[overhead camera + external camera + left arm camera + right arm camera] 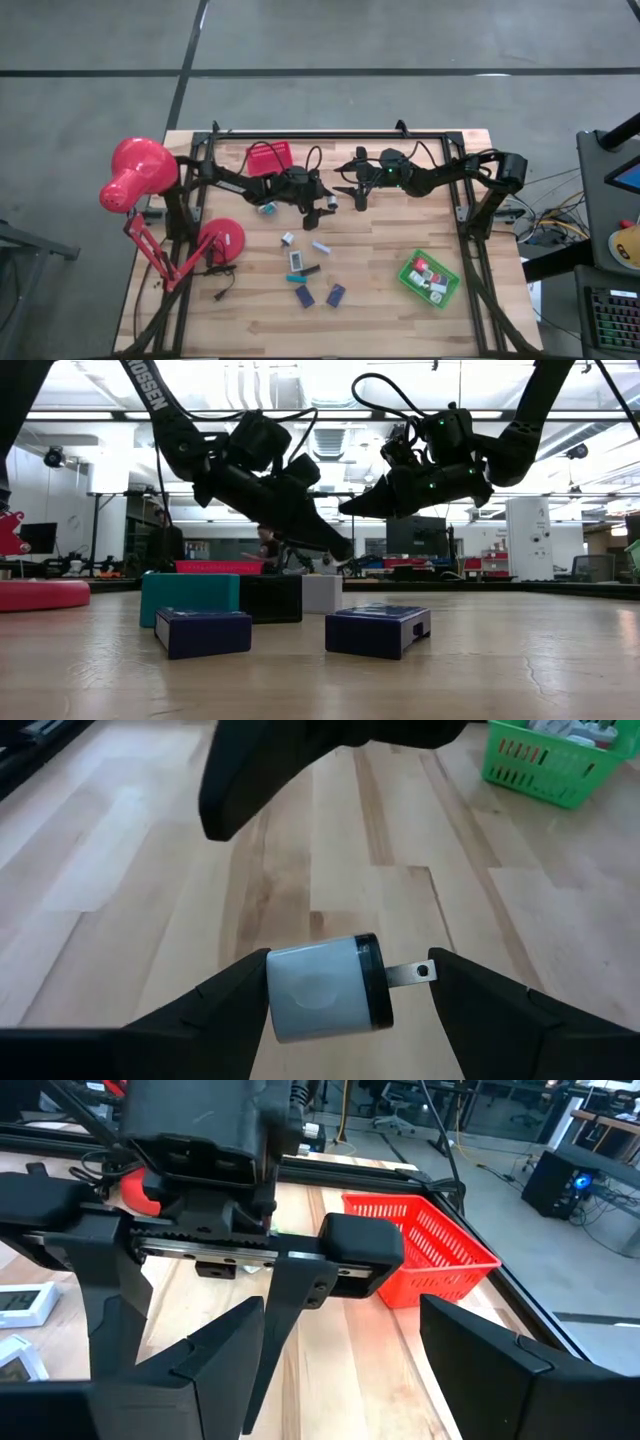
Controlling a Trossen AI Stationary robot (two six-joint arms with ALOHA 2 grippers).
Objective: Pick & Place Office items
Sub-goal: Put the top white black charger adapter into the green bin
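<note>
My left gripper (327,206) hovers over the middle of the table, shut on a small white piece with a black end and a metal tab (325,988). My right gripper (358,192) hangs open just right of it, facing it, with nothing between its fingers (340,1350). Loose office items lie on the wood nearer the front: a white piece (288,238), a pale block (320,246), a teal one (298,262) and two navy blocks (303,295) (335,294). The low view shows the navy blocks (378,630) flat on the table. My left gripper pinches the small piece end to end between its two fingers. The white end (275,982) sits against one finger, and the metal tab (420,972) reaches the other. The fingers slant down from the table's left. The piece is lifted clear of the table.
A red tray (270,158) stands at the far edge behind the left arm. A green tray (430,278) holding several pieces stands front right. A big red desk lamp (140,175) with its round base (222,240) fills the left side. The two grippers hang close together.
</note>
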